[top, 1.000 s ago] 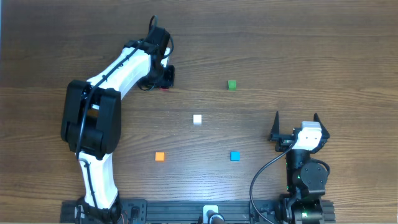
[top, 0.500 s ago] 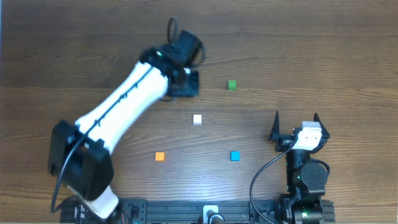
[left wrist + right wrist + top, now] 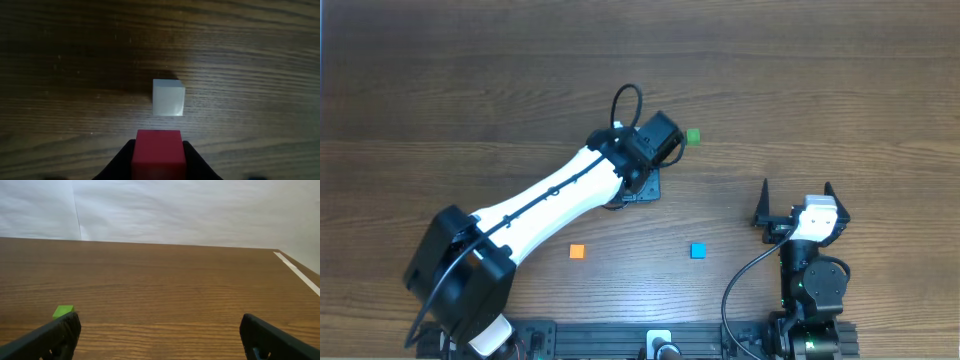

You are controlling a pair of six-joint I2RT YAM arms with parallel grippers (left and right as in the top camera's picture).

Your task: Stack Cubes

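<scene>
Behind wooden table [image 3: 175, 290], white wall [image 3: 175, 210].

You've swung the left end effector [image 3: 157, 156], gripping the red cube [image 3: 157, 150], rightward to above the white cube [image 3: 168, 97].

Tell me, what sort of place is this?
Probably a robotics lab bench: the left arm and right arm mounted at the edge of a wooden table, small cubes such as the orange cube and blue cube, a plain white wall behind.
</scene>
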